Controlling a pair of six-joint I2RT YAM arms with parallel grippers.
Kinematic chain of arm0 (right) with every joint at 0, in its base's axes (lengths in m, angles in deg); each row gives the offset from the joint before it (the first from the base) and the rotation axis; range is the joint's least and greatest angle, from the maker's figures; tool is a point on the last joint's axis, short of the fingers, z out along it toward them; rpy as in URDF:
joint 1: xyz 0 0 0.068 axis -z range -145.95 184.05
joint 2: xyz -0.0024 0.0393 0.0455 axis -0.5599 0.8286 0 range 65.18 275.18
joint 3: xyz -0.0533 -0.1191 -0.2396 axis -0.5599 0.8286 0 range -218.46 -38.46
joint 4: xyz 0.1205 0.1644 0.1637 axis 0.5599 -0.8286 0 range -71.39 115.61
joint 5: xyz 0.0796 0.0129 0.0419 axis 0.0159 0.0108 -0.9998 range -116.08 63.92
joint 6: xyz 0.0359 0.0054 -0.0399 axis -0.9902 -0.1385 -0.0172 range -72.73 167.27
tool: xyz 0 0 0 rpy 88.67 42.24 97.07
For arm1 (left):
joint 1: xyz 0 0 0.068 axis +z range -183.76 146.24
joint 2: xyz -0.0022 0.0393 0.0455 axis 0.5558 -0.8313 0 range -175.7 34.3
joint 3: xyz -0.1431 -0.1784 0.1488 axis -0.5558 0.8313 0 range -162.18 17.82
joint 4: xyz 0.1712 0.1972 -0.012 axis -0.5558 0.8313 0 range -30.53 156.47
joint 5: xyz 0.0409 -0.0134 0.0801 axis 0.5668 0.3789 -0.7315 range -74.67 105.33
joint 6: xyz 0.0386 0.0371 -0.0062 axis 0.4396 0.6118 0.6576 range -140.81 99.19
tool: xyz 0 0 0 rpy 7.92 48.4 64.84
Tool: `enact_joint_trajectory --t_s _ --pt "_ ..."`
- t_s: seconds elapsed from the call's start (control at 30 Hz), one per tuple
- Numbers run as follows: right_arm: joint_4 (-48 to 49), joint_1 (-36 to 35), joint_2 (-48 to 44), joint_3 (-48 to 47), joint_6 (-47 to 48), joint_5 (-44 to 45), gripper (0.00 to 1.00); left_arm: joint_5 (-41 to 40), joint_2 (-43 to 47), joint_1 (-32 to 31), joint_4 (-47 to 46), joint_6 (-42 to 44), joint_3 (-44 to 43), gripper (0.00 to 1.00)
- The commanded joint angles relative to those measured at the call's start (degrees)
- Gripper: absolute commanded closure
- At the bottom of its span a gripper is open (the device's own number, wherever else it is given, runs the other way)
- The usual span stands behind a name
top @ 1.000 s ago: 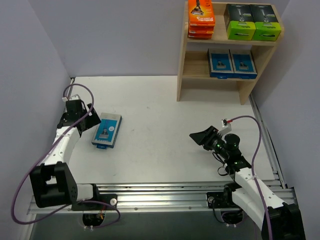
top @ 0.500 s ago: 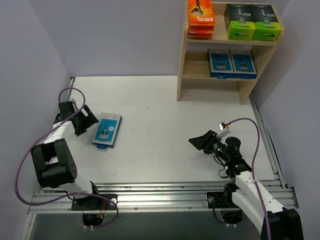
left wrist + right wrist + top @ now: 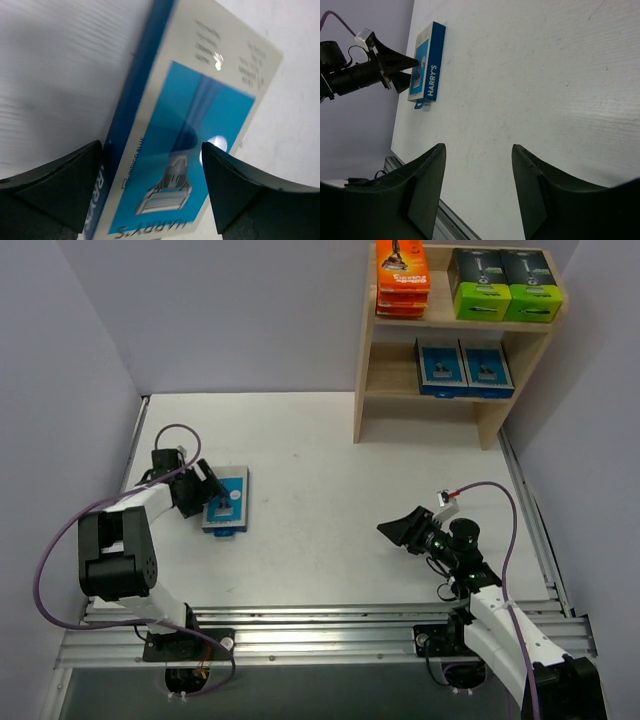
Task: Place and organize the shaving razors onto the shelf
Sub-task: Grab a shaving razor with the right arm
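Pack (image 3: 226,500), blue, flat on desk (image 3: 320,470), left side, well apart from shelf (image 3: 366,360).
Left tool (image 3: 207,492) sits at its left edge, jaws spread wide, pack showing between them; not clamped. Right tool (image 3: 477,150) hovers above desk at right, released, nothing between its jaws.

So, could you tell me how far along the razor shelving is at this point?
Nearly done. The shelf holds the orange packs and two green-and-black boxes on top, two blue cards below. In hand: the left gripper straddles the last blue pack, flat on the table, jaws open. Left: grip it and shelve it. The right gripper is open, empty.
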Motion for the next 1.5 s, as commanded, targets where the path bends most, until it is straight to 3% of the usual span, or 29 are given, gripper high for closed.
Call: enact_joint_trajectory --t_s 0.0,0.17,0.33,0.5,0.6,0.67,0.77,0.9,0.93,0.97,1.03,1.07,1.1,1.13,1.2,1.37,1.4,1.43,1.47 --pt "2.09 0.41 -1.35 -0.29 0.18 -0.38 0.49 1.11 7.46 -10.68 -1.4 -4.57 2.74 0.11" --pt "1.82 0.41 -1.26 -0.11 0.01 -0.29 0.49 -2.49 11.7 -24.74 -5.95 -12.64 5.73 0.11" --pt "1.3 0.41 -1.26 0.16 -0.52 -0.29 0.49 -7.94 10.3 -31.36 -4.48 -12.67 2.06 0.11" --pt "1.38 0.41 -0.3 -0.02 -0.35 0.32 0.49 -10.23 13.63 -31.72 -1.32 -11.52 1.6 0.11" --pt "3.84 0.41 2.68 -0.11 -0.34 0.32 0.54 -14.17 18.63 -31.8 3.41 -9.5 1.08 0.09" --pt "5.6 0.41 4.44 -0.28 -0.17 0.15 0.64 -17.34 21.79 -32.16 6.68 -7.23 -0.85 0.02" --pt "6.39 0.41 7.78 -0.9 0.53 0.24 0.77 -19.29 31.18 -32.07 8.98 -4.5 -1.65 0.06" --pt "6.22 0.41 11.04 -2.13 1.33 0.76 0.8 -9.65 36.92 -26.11 3.9 -4.92 0.37 0.06" --pt "6.3 0.33 11.22 -2.22 1.24 0.94 0.8 -1.88 37.45 -24.18 2.49 -5.19 0.72 0.03" --pt "6.13 0.41 11.39 -2.48 1.33 1.11 0.8 1.07 37.89 -22.24 1.6 -5.8 0.9 0.2" --pt "5.61 0.33 11.57 -2.66 1.33 1.81 0.8 5.39 37.89 -18.19 0.28 -5.81 0.47 0.4" --pt "5.43 0.41 11.57 -2.66 1.24 2.08 0.8 7.5 37.55 -17.23 0.71 -5.37 0.03 0.65" --pt "5.16 0.41 11.48 -2.74 1.15 2.34 0.8 8.74 37.28 -15.74 1.5 -4.85 -0.5 0.78" --pt "4.99 0.41 11.4 -2.75 0.98 2.61 0.8 9.53 36.84 -15.29 2.2 -4.23 -1.46 0.88" --pt "4.81 0.33 11.13 -2.66 0.36 2.96 0.8 10.59 35.88 -14.84 3.78 -2.47 -2.35 0.97" --pt "4.28 0.33 10.78 -2.75 -0.26 4.71 0.8 11.56 36.57 -14.93 1.07 -2.11 -0.87 0.98" --pt "4.2 0.33 11.04 -2.75 -0.43 4.89 0.8 11.73 36.58 -14.93 0.46 -2.12 -0.77 0.93" --pt "4.63 0.33 11.22 -2.83 -0.87 4.98 0.8 11.74 36.4 -14.84 0.71 -2.03 -0.94 0.55" --pt "4.89 0.24 11.57 -2.83 -1.13 5.16 0.8 11.74 36.14 -14.93 0.89 -1.85 -1.21 0.41"
